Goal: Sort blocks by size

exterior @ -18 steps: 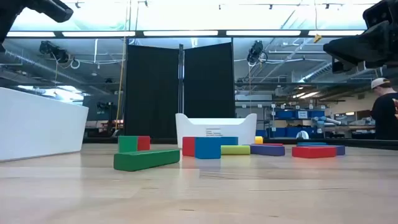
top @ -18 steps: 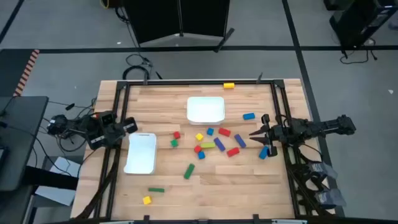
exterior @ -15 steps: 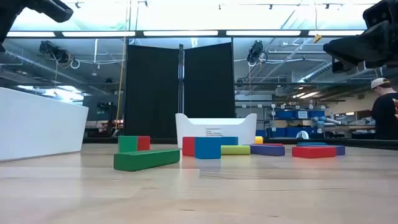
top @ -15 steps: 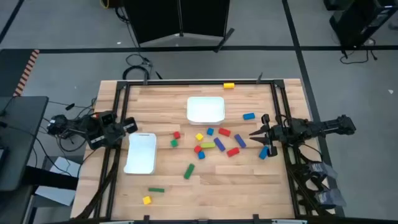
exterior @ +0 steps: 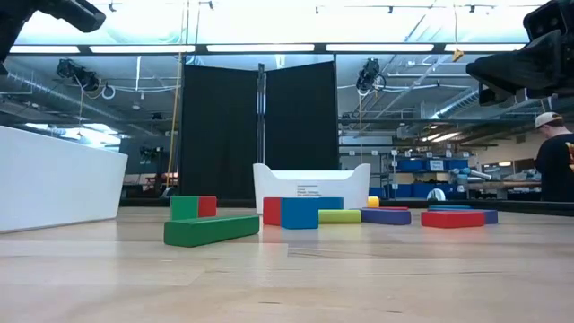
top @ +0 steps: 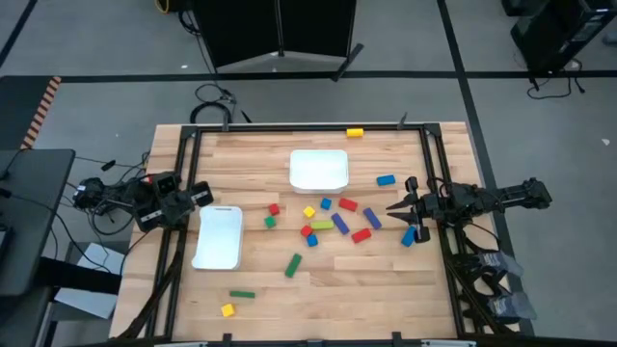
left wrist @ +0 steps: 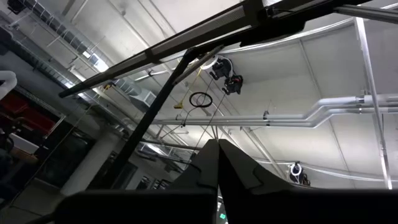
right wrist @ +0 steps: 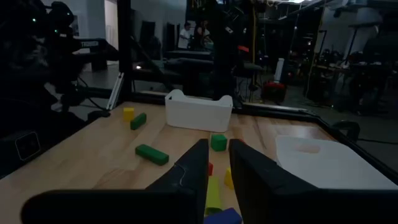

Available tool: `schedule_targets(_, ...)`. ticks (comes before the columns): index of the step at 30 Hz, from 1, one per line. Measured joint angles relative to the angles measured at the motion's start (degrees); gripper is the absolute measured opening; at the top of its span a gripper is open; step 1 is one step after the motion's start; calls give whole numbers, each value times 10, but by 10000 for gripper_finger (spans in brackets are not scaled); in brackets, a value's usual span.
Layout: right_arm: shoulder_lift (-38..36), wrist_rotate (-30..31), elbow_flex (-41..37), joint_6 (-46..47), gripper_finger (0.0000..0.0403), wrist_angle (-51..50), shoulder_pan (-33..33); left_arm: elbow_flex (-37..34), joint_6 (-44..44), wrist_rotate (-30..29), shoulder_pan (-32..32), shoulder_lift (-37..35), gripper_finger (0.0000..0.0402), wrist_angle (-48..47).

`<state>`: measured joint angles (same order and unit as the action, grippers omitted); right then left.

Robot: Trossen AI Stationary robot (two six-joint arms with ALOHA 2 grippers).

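Jaws together on the left gripper (top: 201,196), slightly apart and empty on the right gripper (top: 397,206). Both white trays (top: 218,237) sit empty; every block (top: 335,220) lies mid-worktop or near edges, so sorting hasn't started.

The left gripper (left wrist: 219,163) is seen pointed up toward a ceiling, its two dark fingers (left wrist: 239,171) pressed together with no gap and nothing held between them. Beyond the fingertips, dark beams (left wrist: 186,43) are crossed overhead. White pipes (left wrist: 323,112) and a coiled cable (left wrist: 200,99) are hung farther off above the gripper.
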<state>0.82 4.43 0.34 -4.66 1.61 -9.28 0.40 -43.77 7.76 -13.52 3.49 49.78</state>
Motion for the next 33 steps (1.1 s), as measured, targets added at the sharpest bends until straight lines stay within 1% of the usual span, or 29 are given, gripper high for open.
schedule_targets(19,0,0,0,0,77,0,0,0,4,0,0,0,12,0)
schedule_targets(22,0,0,0,0,77,0,0,0,26,0,0,0,12,0)
schedule_targets(24,0,0,0,-6,77,0,0,0,62,0,0,0,12,-2)
schedule_targets(28,0,5,0,-86,77,1,0,0,142,-1,0,0,12,-5)
schedule_targets(31,0,5,0,-89,77,3,0,0,148,-3,0,0,12,-2)
schedule_targets(33,0,5,0,-91,77,15,0,0,148,-23,0,0,12,13)
